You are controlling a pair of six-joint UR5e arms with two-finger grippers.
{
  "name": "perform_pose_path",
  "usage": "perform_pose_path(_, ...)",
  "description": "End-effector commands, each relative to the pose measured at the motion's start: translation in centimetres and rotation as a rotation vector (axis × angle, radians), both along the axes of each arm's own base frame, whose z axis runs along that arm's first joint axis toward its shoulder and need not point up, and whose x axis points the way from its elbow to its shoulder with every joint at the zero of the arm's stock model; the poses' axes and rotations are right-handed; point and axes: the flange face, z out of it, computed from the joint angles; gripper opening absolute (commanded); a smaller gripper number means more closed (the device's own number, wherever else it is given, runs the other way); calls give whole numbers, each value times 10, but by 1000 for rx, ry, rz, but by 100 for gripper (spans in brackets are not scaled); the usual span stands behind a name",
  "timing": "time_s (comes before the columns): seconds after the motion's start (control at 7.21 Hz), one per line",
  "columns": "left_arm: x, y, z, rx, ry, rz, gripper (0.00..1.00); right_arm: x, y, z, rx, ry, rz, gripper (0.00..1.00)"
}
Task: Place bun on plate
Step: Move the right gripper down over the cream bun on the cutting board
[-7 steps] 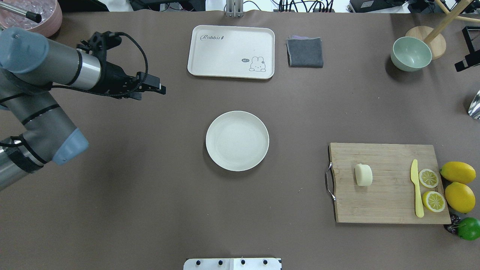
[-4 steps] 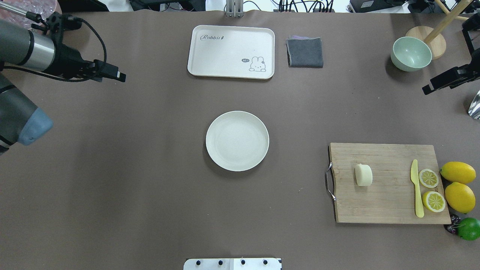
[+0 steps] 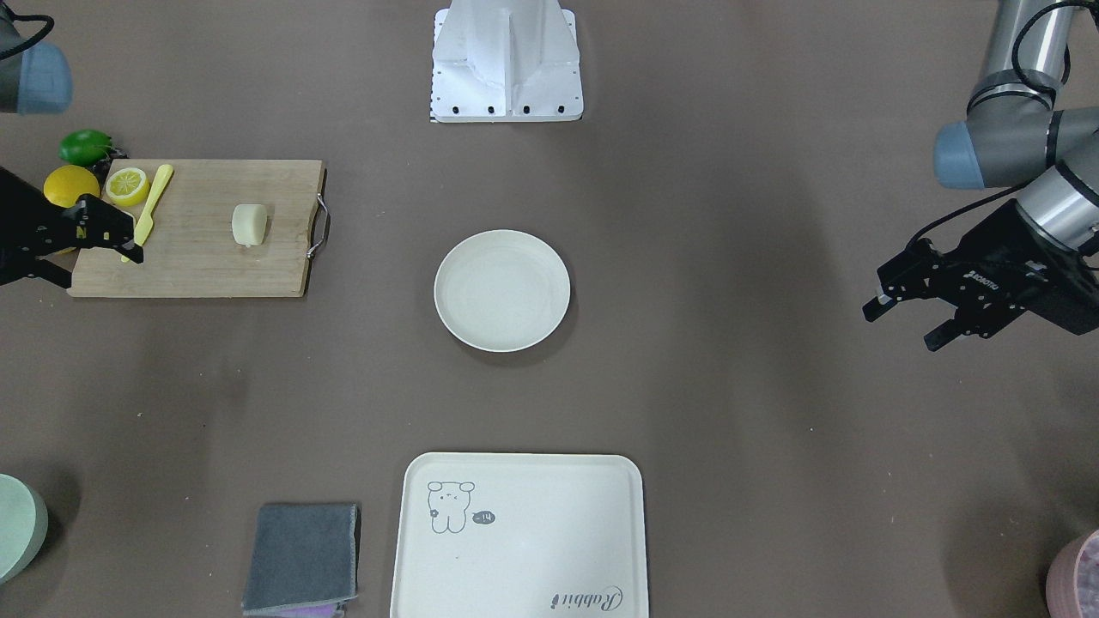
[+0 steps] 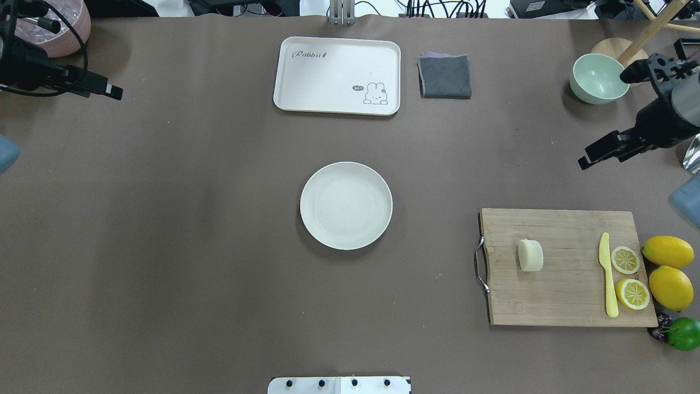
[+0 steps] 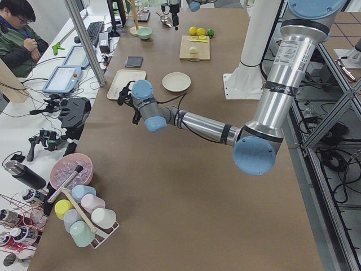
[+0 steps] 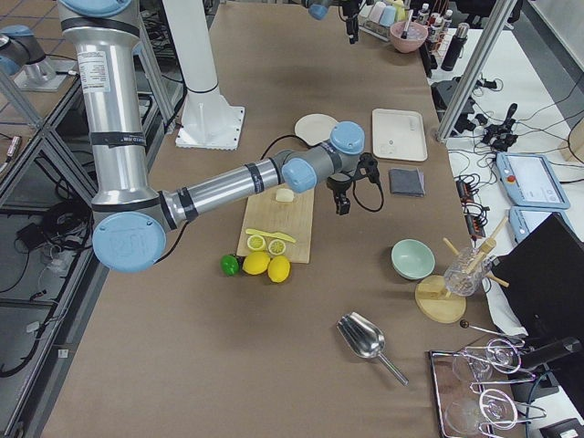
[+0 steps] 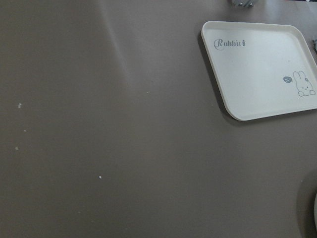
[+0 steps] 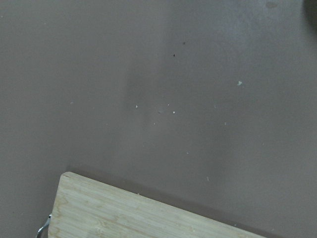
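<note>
The bun (image 4: 530, 255) lies on the cutting board (image 4: 569, 295), toward the end with the metal handle and well apart from the knife and the fruit. Nothing is touching it, so you are at the very start: the reach for the bun has only just begun.

The right gripper (image 3: 101, 266) hangs above the table beyond the board's far edge. Its jaws are parted and hold nothing. Its wrist camera shows only one corner of the board and bare cover. The left gripper (image 3: 901, 324) is also wide open and holds nothing, out at the far left, well apart from everything that matters here. You are using the right arm for this job, since it is the near one.

The next move calls for bringing that gripper over the bun, setting the jaws to either side of it and coming down squarely. The bun looks smooth and rounded, so an off-centre pinch could push it along the board.

The table (image 4: 164, 246) is covered in a plain brown sheet. On it, besides the board, stands a rectangular tray (image 4: 328, 71) with a rabbit drawing at the far side. The plate (image 4: 345, 205) sits in the middle with nothing on it, well apart from the board. Smaller things are a folded grey cloth (image 4: 444, 76) beside the tray, a green bowl (image 4: 599, 79), two whole lemons (image 4: 670, 287), a yellow knife (image 4: 607, 273) and two lemon halves (image 4: 633, 294).

Beyond the table's far side, a person (image 5: 20, 34) sits at a side bench.
</note>
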Motion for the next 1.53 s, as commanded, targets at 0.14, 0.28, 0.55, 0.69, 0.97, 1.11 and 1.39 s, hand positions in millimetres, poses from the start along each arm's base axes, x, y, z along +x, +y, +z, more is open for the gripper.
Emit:
perform_pose_path(0.14,-17,2,15,-12,-12,-23,98,-43,31,15,-55,60,-6,99)
perform_pose_path(0.28,-18,5,16,-8,-14,-27,98,-59,36,7,-76,51,12,99)
perform_pose_path(0.55,-17,5,16,-5,-14,-28,98,-93,55,4,-83,80,26,99)
perform_pose_path(0.69,-16,3,14,-5,-14,-28,98,-110,71,-1,-111,98,49,99)
perform_pose_path(0.97,-17,2,15,-7,-16,-31,98,-139,96,-11,-119,111,44,99)
perform_pose_path(1.11,-17,0,14,-8,-17,-34,98,-138,99,-7,-119,118,46,99)
perform_pose_path(1.39,-25,0,15,-9,-16,-45,98,-155,119,3,-112,159,36,99)
